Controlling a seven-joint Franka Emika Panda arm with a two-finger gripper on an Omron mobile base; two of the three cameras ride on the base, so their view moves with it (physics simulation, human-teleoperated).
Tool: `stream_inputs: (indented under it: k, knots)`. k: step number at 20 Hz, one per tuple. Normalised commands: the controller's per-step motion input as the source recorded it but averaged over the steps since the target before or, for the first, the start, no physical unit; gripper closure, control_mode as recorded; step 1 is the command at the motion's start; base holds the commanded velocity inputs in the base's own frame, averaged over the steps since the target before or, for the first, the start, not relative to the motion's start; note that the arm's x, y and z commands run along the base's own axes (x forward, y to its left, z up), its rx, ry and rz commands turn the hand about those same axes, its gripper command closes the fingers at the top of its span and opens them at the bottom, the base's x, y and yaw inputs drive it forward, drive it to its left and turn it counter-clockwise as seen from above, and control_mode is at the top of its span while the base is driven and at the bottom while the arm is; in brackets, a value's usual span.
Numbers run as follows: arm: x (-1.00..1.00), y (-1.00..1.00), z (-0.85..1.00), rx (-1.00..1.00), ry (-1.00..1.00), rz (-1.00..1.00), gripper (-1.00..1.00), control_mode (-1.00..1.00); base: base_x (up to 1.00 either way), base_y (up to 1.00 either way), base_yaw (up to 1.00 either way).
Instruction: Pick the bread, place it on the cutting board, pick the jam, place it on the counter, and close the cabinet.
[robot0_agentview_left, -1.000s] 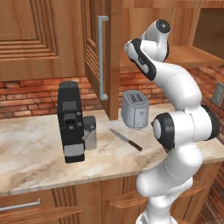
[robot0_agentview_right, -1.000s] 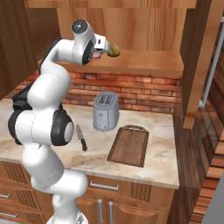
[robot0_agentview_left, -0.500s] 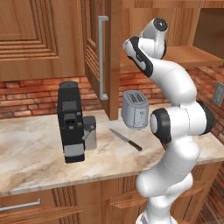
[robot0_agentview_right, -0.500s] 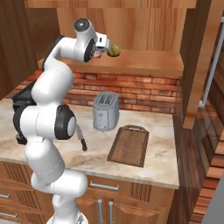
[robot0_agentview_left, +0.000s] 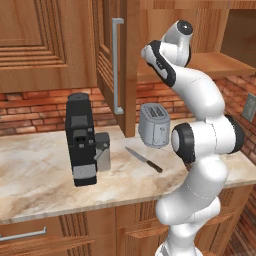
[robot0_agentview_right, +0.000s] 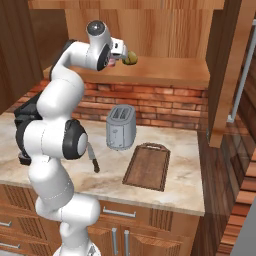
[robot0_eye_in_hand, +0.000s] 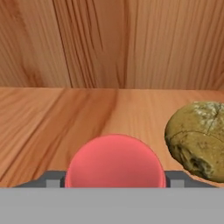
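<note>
Hand view: the jam (robot0_eye_in_hand: 115, 159) sits between the gripper (robot0_eye_in_hand: 114, 178) fingers, which are part-closed around it; firm hold cannot be confirmed. Treat the jar as rigid and smooth; grip its sides, clear of the soft bread (robot0_eye_in_hand: 199, 139).

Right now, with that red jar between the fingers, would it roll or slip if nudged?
Probably. The jam looks round and smooth, so on its side it could roll along the cabinet shelf. Upright, it seems squat enough to stay put.

Red brick backsplash (robot0_agentview_right: 165, 102), wooden drawers (robot0_agentview_left: 65, 232)
</note>
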Motion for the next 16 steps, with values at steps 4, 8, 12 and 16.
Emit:
stream_inputs:
  k: [4, 8, 12, 16]
  knots:
    - [0.0, 0.0, 0.0, 0.0, 0.0, 0.0, 1.0, -1.0, 0.0, 0.0, 0.0]
    - [-0.08, 0.0, 0.0, 0.0, 0.0, 0.0, 1.0, -1.0, 0.0, 0.0, 0.0]
    - [-0.52, -0.01, 0.0, 0.0, 0.0, 0.0, 1.0, -1.0, 0.0, 0.0, 0.0]
    - [-0.75, 0.0, 0.0, 0.0, 0.0, 0.0, 1.0, -1.0, 0.0, 0.0, 0.0]
